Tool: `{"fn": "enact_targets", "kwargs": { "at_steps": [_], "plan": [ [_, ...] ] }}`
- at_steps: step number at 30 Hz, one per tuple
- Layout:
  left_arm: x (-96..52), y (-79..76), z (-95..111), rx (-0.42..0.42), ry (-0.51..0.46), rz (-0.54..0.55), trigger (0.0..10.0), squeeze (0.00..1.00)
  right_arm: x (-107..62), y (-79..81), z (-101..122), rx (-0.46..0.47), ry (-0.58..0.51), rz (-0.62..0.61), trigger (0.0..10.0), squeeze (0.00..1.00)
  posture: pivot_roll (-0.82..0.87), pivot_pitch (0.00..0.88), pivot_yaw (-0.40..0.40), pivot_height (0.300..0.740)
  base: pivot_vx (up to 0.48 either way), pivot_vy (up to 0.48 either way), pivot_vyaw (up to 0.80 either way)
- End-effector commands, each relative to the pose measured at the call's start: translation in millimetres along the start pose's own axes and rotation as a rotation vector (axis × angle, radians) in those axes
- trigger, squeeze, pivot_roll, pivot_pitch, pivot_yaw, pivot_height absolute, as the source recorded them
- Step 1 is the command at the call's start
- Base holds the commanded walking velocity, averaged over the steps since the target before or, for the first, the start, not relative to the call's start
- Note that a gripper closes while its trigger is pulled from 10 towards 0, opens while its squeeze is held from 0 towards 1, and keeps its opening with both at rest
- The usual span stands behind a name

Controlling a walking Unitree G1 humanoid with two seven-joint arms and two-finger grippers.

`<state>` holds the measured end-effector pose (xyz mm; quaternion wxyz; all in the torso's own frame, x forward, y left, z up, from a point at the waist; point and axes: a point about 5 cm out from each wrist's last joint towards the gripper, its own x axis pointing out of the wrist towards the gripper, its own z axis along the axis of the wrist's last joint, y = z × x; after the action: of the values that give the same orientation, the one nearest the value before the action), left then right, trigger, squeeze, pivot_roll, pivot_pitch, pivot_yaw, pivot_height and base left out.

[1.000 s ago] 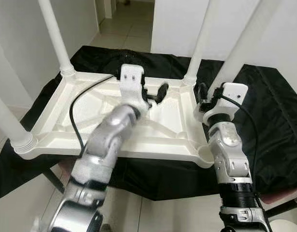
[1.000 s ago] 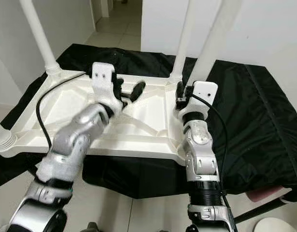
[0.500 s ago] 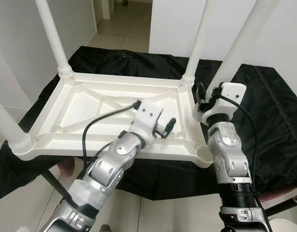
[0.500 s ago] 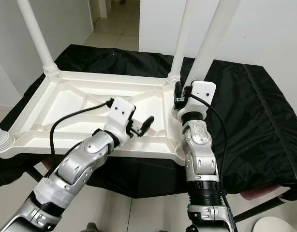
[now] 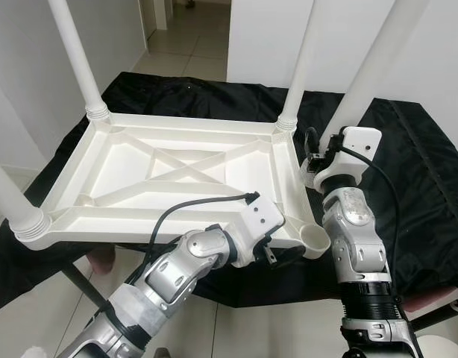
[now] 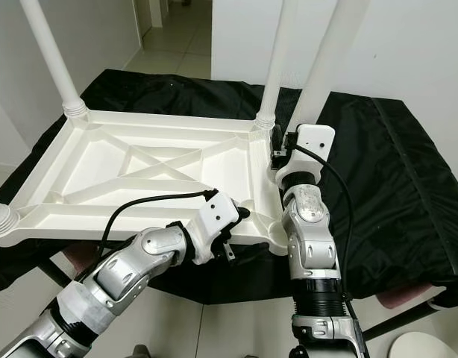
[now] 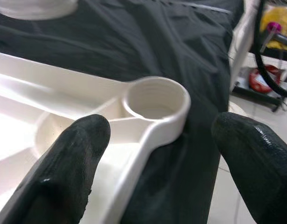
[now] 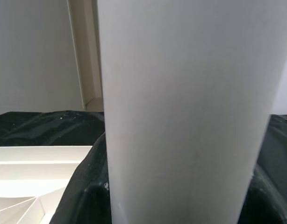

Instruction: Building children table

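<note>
Left gripper (image 7: 157,144) is held wide open just before the empty corner socket (image 7: 155,100) of the tabletop (image 5: 177,175). Right gripper (image 5: 312,153) is closed on a loose white leg (image 5: 367,67) beside that socket.

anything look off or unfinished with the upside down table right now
The near right corner socket of the upturned white table has no leg, while the other three corners do. The fourth leg is in the right gripper, beside that corner.

Glossy white plastic tabletop (image 5: 177,175) on seemingly matt black cloth (image 5: 423,171).
</note>
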<state>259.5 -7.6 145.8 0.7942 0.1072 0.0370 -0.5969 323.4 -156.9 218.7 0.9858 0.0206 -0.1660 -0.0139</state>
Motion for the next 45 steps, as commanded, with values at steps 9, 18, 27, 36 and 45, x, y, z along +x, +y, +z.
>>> {"fn": "enact_targets", "kwargs": {
  "at_steps": [9, 18, 27, 36, 45],
  "plan": [
    [18.1, 19.8, -26.6, 0.048, 0.212, 0.139, 10.0, 0.0, -0.3, -2.2, 4.7, -0.003, -0.022, -0.025, 10.0, 0.0, -0.01, 0.018, -0.002, 0.74, 0.0, 0.0, 0.0],
    [19.6, 37.7, -26.7, 0.012, 0.242, 0.248, 10.0, 0.0, -2.3, -5.4, 4.9, -0.009, -0.02, -0.033, 10.0, 0.0, -0.01, 0.016, -0.002, 0.74, 0.0, 0.0, 0.0],
    [9.6, 78.7, -16.2, -0.031, 0.217, 0.477, 10.0, 0.0, -11.7, -7.2, -4.4, -0.027, 0.021, -0.013, 10.0, 0.0, -0.01, 0.011, -0.008, 0.74, 0.0, 0.0, 0.0],
    [4.0, 93.9, -9.9, -0.055, 0.193, 0.568, 10.0, 0.0, -13.2, -4.8, -7.2, -0.031, 0.033, -0.001, 10.0, 0.0, -0.01, 0.004, -0.011, 0.74, 0.0, 0.0, 0.0],
    [4.2, 70.8, 0.2, -0.037, 0.081, 0.323, 10.0, 0.0, -20.4, -5.3, -20.1, -0.037, 0.085, 0.03, 10.0, 0.0, 0.0, 0.0, -0.015, 0.74, 0.0, 0.0, 0.0]
  ]
}}
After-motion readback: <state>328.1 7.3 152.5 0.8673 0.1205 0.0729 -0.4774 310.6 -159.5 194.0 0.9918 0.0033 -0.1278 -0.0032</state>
